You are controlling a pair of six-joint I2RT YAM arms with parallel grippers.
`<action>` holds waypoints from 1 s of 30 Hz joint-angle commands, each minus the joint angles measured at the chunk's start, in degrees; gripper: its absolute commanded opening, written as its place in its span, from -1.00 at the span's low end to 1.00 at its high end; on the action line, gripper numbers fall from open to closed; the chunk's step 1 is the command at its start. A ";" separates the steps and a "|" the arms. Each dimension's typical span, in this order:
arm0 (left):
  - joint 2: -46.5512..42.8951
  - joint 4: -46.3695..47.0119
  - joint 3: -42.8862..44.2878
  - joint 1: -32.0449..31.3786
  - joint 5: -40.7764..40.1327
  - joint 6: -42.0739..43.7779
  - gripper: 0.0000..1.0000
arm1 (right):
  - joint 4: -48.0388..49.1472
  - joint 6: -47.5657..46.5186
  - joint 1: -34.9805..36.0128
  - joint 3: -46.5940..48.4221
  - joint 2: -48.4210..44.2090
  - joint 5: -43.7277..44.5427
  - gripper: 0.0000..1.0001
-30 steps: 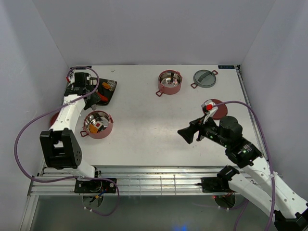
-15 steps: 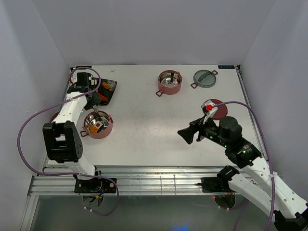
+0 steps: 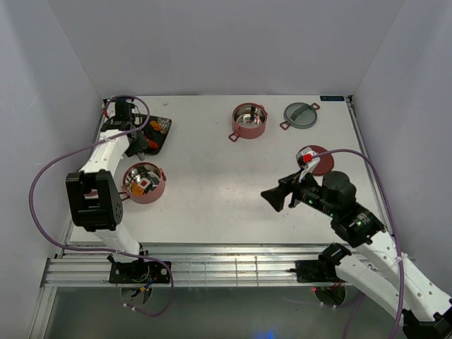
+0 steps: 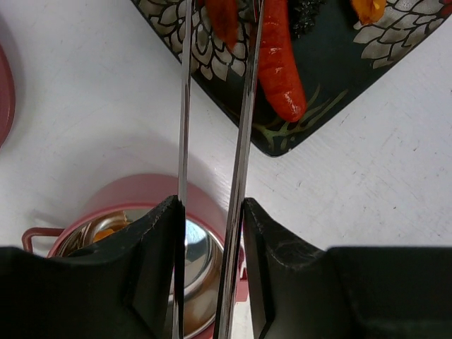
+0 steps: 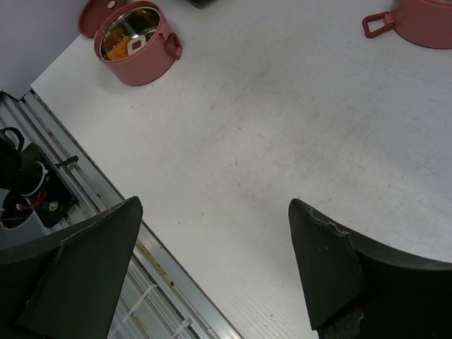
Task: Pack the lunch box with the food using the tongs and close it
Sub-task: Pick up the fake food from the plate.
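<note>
Fixed view high behind, facing down, left wrist view close, looking down past left gripper (image 4: 210,205), right wrist view higher, all sharing dark-red steel-lined round bowl (image 3: 157,189).

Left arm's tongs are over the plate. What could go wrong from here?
The tongs seem to straddle a small red piece, a long red piece right beside one arm: closing may catch both. The way to the bowl crosses the table; a loose squeeze by the left pincer could drop the piece there.
</note>
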 commanded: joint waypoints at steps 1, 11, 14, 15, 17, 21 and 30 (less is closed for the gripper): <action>0.74 1.14 3.28 0.24 0.58 0.57 -0.02 | 2.53 -0.04 0.32 0.37 -0.14 -0.29 0.80; 3.12 1.32 6.09 0.24 0.75 2.15 -0.18 | 2.61 -0.04 0.32 0.54 0.21 -0.20 0.80; 3.12 1.23 6.27 0.24 1.02 2.76 -0.18 | 2.70 -0.04 0.32 0.63 0.30 -0.29 0.80; 2.95 1.14 6.18 0.24 1.11 2.85 -0.15 | 2.70 -0.04 0.40 0.72 0.30 -0.20 0.80; 2.68 0.70 5.75 0.24 1.02 2.85 -0.08 | 2.70 -0.13 0.40 0.72 0.30 -0.11 0.80; 1.72 0.09 4.43 0.24 1.37 2.77 0.02 | 2.79 -0.04 0.32 0.72 0.30 -0.11 0.80; -1.18 -0.62 1.26 0.24 2.42 2.77 0.03 | 2.70 -0.04 0.40 0.63 0.30 0.50 0.80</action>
